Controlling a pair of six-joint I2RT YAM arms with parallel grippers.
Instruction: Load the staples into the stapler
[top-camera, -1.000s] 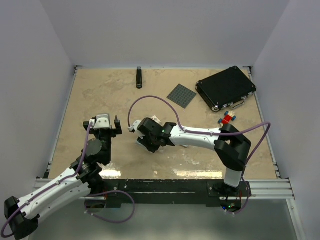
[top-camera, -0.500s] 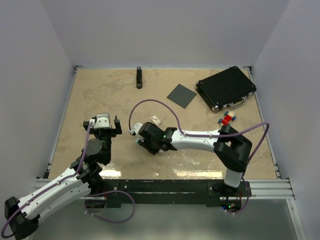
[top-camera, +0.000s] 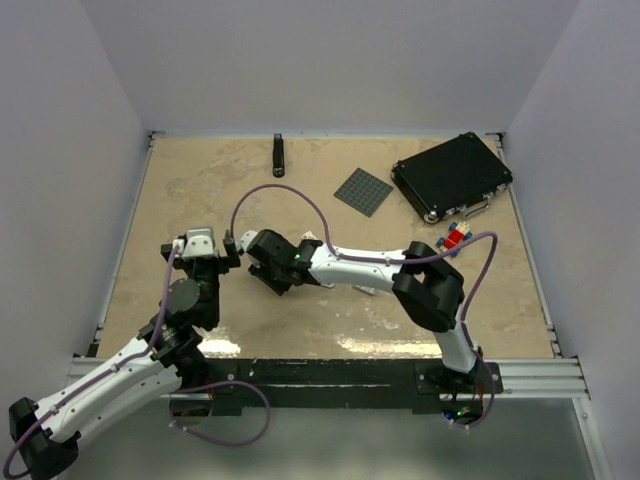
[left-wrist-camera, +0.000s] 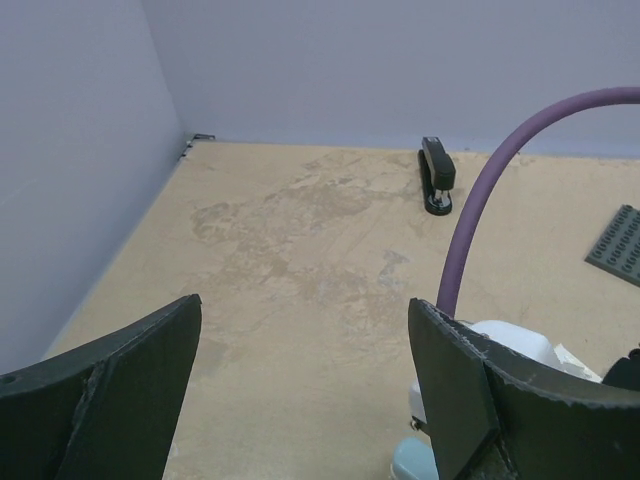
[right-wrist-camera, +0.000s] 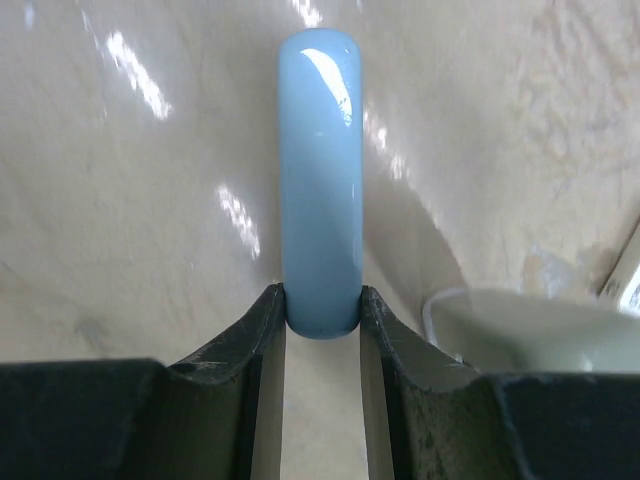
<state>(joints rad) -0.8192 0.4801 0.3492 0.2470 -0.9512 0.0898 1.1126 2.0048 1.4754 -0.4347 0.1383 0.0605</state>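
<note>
My right gripper (right-wrist-camera: 320, 300) is shut on the near end of the pale blue stapler (right-wrist-camera: 318, 170), an oblong part with rounded ends that points away from the fingers just above the table. From above, that gripper (top-camera: 262, 272) sits left of centre, close beside my left gripper (top-camera: 207, 256). The left gripper (left-wrist-camera: 305, 305) stands wide open with only bare table between its fingers. A rounded pale blue end of the stapler (left-wrist-camera: 412, 462) shows beside its right finger. The staples, a tiny white box (top-camera: 309, 238), peek out just behind the right forearm.
A slim black stapler (top-camera: 279, 155) lies at the back. A dark grey studded plate (top-camera: 363, 191) and a black case (top-camera: 452, 176) sit at the back right, with red-and-blue bricks (top-camera: 457, 236) near them. A pale rounded object (right-wrist-camera: 530, 330) lies right of my right fingers.
My right arm has swung left with the pale blue stapler part in its grip, ending close beside the left gripper. The left gripper has stayed open and hardly moved.
</note>
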